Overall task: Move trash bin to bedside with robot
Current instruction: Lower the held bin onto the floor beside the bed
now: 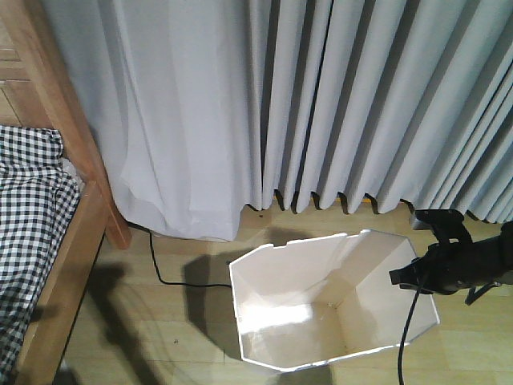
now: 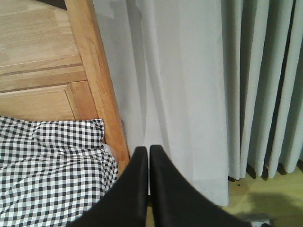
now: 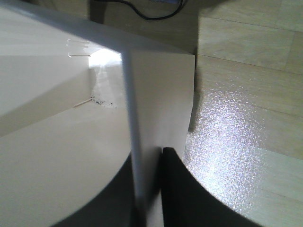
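Currently the bedside (image 1: 80, 233) lies left of the trash bin (image 1: 321, 321), which stands on the floor (image 1: 176, 337) by the curtain (image 1: 321, 96). The right gripper (image 1: 413, 277), the nearer one, has fingers (image 3: 182, 189) clenched on the bin's right rim; the left gripper (image 2: 148, 158) has fingers pressed together, empty.

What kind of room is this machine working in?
Most likely a bedroom: a wooden bed frame with black-and-white checked bedding stands at the left, long pale curtains hang to the wood floor, and a white trash bin sits nearby.
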Tool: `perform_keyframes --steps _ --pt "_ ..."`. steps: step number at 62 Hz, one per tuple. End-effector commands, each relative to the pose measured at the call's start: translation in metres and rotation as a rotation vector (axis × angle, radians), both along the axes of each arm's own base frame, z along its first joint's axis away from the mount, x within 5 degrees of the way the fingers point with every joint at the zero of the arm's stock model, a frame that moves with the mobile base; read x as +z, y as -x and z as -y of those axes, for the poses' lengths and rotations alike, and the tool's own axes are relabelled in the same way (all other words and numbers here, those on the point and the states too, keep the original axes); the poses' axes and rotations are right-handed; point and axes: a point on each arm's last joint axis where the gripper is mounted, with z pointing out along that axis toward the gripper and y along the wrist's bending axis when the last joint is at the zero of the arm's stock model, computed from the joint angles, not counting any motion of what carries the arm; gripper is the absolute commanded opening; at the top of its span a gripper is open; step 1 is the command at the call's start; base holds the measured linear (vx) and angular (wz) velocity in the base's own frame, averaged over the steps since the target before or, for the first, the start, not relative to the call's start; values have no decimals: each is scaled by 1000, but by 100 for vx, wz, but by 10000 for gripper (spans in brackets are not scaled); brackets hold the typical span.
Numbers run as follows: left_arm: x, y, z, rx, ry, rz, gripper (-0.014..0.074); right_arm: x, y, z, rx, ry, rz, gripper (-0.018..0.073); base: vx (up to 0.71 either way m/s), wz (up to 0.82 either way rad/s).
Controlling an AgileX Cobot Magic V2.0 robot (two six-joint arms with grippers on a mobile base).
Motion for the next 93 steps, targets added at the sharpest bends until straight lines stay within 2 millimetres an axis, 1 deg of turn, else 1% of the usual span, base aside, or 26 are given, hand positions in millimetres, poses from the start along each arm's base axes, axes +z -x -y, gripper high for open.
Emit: perform_keyframes --steps 1,34,43,52,73,80,93 --pt "-2 -1 1 -16 12 55 -6 26 -11 -12 -5 -174 110 -11 0 1" --pt "-2 -1 1 -16 12 55 -6 25 -11 -12 -7 -174 109 -11 0 0" --pt "-2 -1 1 -16 12 55 -6 19 -15 -10 -75 -182 97 -11 0 0" --pt "-2 -1 1 -16 12 55 -6 7 -26 -7 -126 -195 79 -11 0 0" --pt "-2 -1 1 -16 12 55 -6 -25 -62 0 -132 -201 82 -4 0 0" --pt "-2 -1 1 -16 12 55 -6 -42 -73 3 -132 -199 76 -4 0 0" --pt "-2 -1 1 -16 12 55 -6 -80 -93 7 -135 -200 61 -3 0 0"
